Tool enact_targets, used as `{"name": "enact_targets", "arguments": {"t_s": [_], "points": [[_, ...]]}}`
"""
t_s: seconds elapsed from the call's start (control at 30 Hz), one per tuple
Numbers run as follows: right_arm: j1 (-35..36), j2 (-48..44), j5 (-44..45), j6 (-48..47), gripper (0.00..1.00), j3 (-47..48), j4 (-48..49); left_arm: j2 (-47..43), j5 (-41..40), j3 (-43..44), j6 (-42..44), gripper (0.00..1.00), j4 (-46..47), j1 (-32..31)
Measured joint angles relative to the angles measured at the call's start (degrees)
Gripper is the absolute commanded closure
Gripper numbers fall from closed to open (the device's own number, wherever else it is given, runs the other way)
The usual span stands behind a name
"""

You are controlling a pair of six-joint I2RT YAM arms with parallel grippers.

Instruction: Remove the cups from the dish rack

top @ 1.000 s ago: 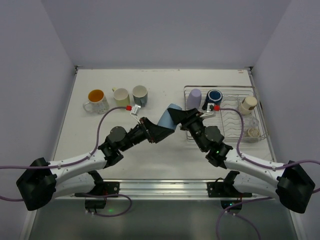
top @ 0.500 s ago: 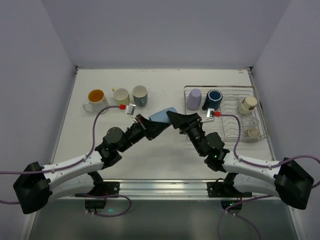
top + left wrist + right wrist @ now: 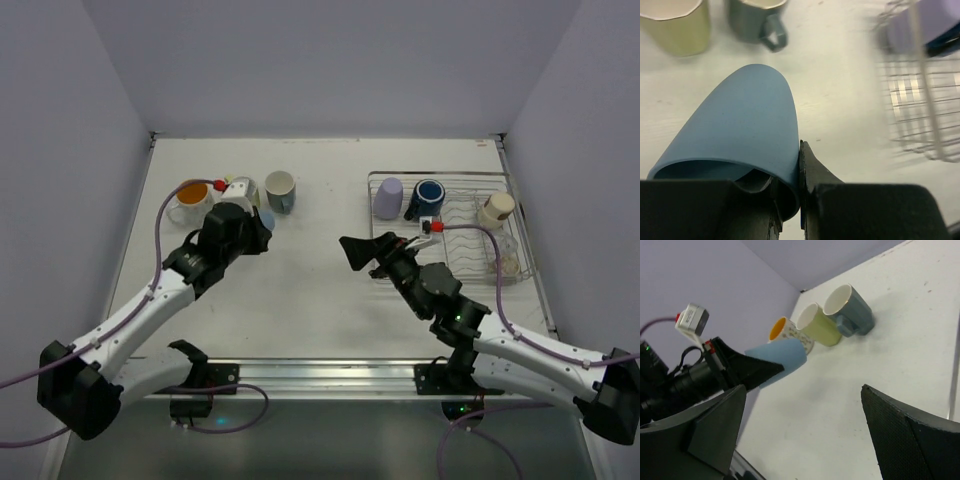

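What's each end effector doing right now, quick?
Left end effector: shut on the light blue cup.
Right end effector: open, holding nothing.

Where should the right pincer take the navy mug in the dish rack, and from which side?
By the body, from above: the navy mug stands upside down, so both fingers must go outside. Mind the lavender cup close on its left. The right pincer is open.

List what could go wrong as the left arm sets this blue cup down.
1. The left gripper pinches only the wall of the tilted light blue cup; it may slip or tip on release.
2. The yellow-green mug and grey mug stand close ahead; the cup could knock them.
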Motion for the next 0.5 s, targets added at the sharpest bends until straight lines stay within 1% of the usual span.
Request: {"name": "enact_targets", "arguments": {"t_s": [0.1,0.2,0.37,0.4,0.5], "points": [[0.0,0.3,-0.2,-3.6,0.01,4.8,-9.2,7.2,0.2,4.5,4.7,1.0,-7.5,3.7],[-0.1,0.8,-0.9,-6.9,0.01,9.6,-17.0,13.0,0.3,8.1,8.8,1.0,-13.9,6.0],[-0.4,2.1,-3.3,-10.3,0.01,12.2,-24.8,19.0,-0.4,12.0,13.3,1.0,-20.2,10.7],[-0.4,2.5,-3.7,-10.8,0.01,12.2,-26.1,20.1,-0.8,12.6,13.7,0.99,-20.9,11.6],[-0.4,4.0,-5.4,-11.7,0.01,12.2,-29.0,23.5,-1.9,14.1,14.8,0.91,-22.0,13.4]]}}
